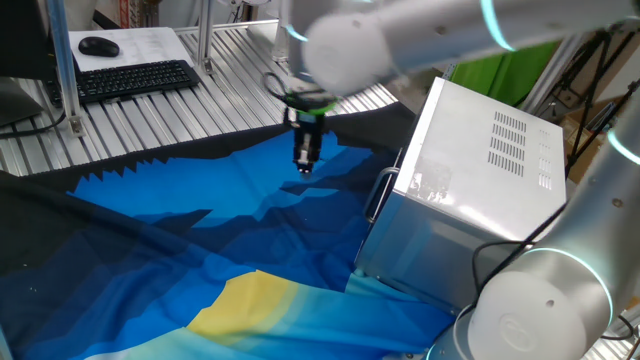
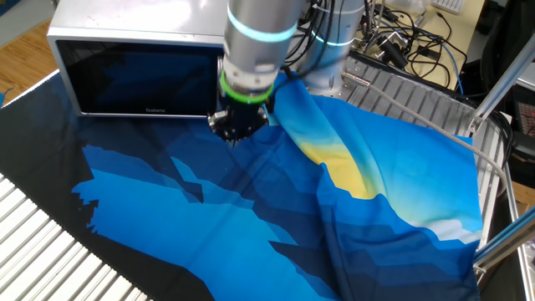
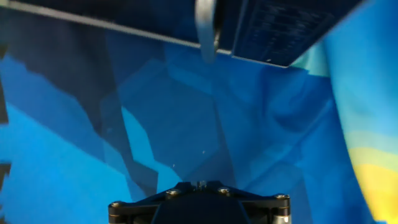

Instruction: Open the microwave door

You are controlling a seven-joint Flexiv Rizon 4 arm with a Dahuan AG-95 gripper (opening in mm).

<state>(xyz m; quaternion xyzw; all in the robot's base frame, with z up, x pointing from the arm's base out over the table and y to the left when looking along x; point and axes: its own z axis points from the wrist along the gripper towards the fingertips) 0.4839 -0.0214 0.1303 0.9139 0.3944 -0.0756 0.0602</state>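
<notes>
The silver microwave (image 1: 480, 170) stands on the blue cloth, its vent slots showing on the casing. The microwave door (image 2: 142, 79) has a dark glass window and lies flush with the casing. Its slim silver handle (image 1: 379, 196) runs along the door's edge, and the hand view shows the handle (image 3: 206, 28) at the top, ahead of the hand. My gripper (image 1: 305, 163) points down over the cloth, a short way in front of the door and apart from the handle. In the other fixed view the gripper (image 2: 233, 134) hangs just before the door's handle side, shut and holding nothing.
A blue and yellow cloth (image 1: 200, 250) lies rumpled over the slatted metal table (image 1: 140, 130). A keyboard (image 1: 135, 78) and mouse (image 1: 98, 46) sit at the back. Cables (image 2: 410, 42) and a metal frame post (image 2: 501, 84) stand beside the arm's base.
</notes>
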